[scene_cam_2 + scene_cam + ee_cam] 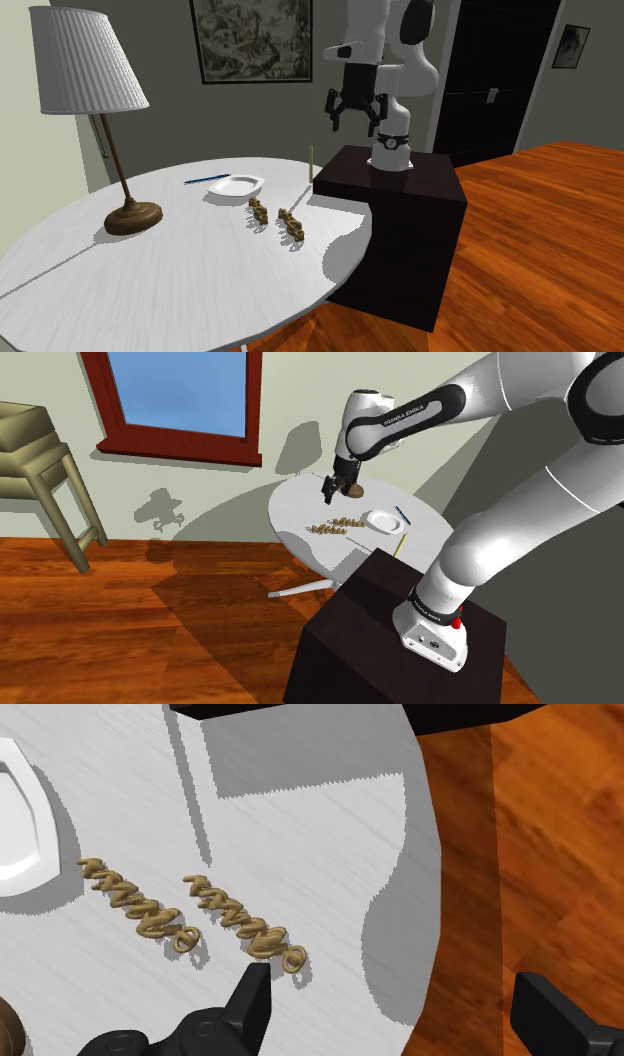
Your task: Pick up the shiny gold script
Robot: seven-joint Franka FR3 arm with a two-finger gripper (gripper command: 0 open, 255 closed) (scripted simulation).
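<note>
A round desk (180, 270) with a white, finely streaked top like brushed wood carries a shallow white dish (237, 187), smooth and matte, with rounded corners and a low raised rim. Just beside the dish lies the near script (135, 899), a line of looping cursive letters in brassy gold-brown that ends in a small ring. Parallel to it, one step farther from the dish, lies the far script (245, 924). It has the same curled shape and the same muted metallic tone, and I cannot tell which of the two has more shine. Both lie flat on the desk, apart from each other and from the dish. A slim blue pen (207, 179) lies on the other side of the dish. Farther out from the dish stands a lamp (133, 217) with a round brown base, a thin stem and a pleated white shade. The all-black gripper (357, 120) hangs in the air above the desk on the scripts' side of the dish. Its blocky, angular fingers (250, 994) are spread wide with nothing between them, and in the wrist view one fingertip shows just past the ring end of the far script.
</note>
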